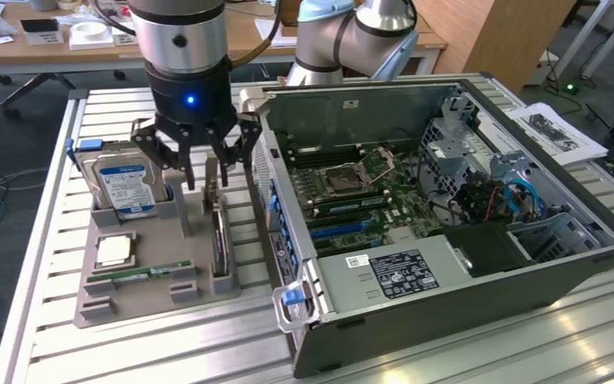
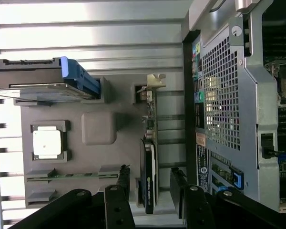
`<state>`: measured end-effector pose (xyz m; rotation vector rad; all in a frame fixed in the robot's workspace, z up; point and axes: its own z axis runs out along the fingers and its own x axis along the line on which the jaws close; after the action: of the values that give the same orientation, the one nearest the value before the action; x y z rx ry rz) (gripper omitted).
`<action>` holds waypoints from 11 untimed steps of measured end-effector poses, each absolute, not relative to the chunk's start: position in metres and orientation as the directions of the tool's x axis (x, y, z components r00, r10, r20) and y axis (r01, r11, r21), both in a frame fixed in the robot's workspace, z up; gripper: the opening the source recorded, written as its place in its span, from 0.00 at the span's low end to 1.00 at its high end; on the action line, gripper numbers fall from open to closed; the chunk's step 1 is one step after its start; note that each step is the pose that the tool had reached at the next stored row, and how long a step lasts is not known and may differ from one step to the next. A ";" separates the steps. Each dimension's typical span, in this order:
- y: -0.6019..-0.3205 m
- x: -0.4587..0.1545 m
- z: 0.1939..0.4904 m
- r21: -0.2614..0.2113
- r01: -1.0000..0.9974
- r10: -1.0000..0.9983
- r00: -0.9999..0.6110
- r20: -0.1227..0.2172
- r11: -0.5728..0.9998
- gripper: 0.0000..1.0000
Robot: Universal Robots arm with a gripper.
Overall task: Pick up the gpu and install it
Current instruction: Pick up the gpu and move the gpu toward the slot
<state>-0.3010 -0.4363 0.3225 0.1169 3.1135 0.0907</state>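
Note:
The gpu (image 1: 220, 236) stands on its edge in a slot of the grey holder tray (image 1: 137, 300), beside the open computer case. In the wrist view the gpu (image 2: 149, 157) shows its green board, black cooler and silver end bracket. My gripper (image 1: 209, 178) hangs just above the card's black cooler, open. From the wrist, the gripper (image 2: 151, 191) has one finger (image 2: 124, 188) on each side of the card, with a gap on both sides. Nothing is held.
The tray also holds a silver hard drive with a blue label (image 1: 125, 188), a processor chip (image 1: 115, 250) and a thin green memory stick (image 1: 141, 274). The computer case (image 1: 414, 280) lies open at the exterior view's right, its motherboard (image 1: 360, 192) exposed. Papers (image 1: 558, 132) lie beyond it.

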 end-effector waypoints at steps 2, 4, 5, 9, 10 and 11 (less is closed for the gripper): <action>-0.436 -0.301 0.320 0.059 0.074 0.076 -0.997 -0.022 0.995 0.47; -0.436 -0.301 0.317 0.059 0.074 0.076 -0.997 -0.022 0.995 0.47; -0.436 -0.301 0.315 0.059 0.074 0.076 -0.997 -0.022 0.995 0.47; -0.436 -0.301 0.310 0.060 0.074 0.076 -0.997 -0.022 0.995 0.47; -0.436 -0.301 0.309 0.060 0.074 0.076 -0.997 -0.022 0.995 0.47; -0.436 -0.301 0.308 0.060 0.074 0.076 -0.997 -0.022 0.995 0.47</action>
<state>-0.3010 -0.4363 0.3079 0.1169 3.1137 0.0922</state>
